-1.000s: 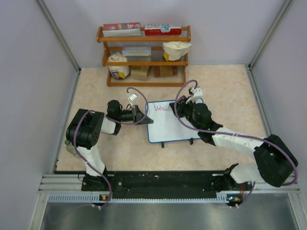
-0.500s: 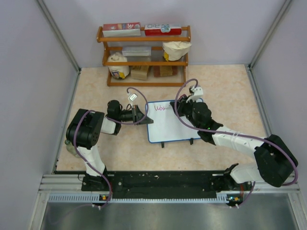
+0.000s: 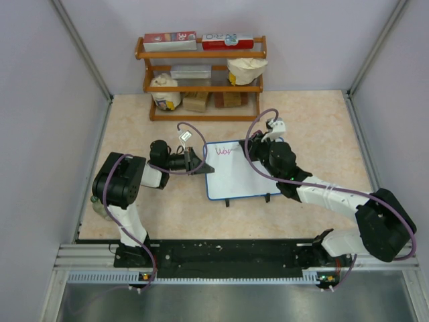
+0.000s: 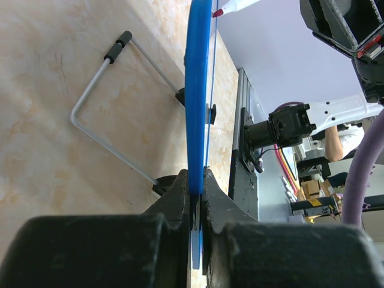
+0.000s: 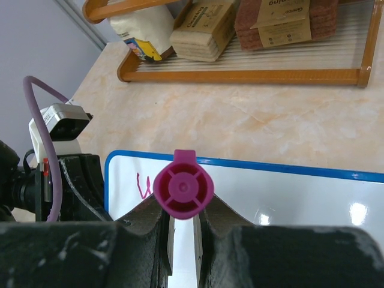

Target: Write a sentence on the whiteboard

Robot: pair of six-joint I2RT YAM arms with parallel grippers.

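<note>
— Any writing you can read?
— Pink handwriting (image 3: 223,151) in the whiteboard's (image 3: 234,178) left corner on the wooden rack's (image 3: 201,75) side. It starts like a "W"; the rest is unclear. The package labels on the rack are only partly legible.
— And the arms?
— The left arm lies low, its left claw (image 4: 195,180) clenched on the board's blue frame. The right arm reaches in, its right claw (image 5: 182,219) grasping a magenta marker (image 5: 183,191).
— The board itself?
— Glossy white with a thin blue frame and black feet (image 3: 226,202). It sits on the surface (image 3: 315,127) in front of the rack.
</note>
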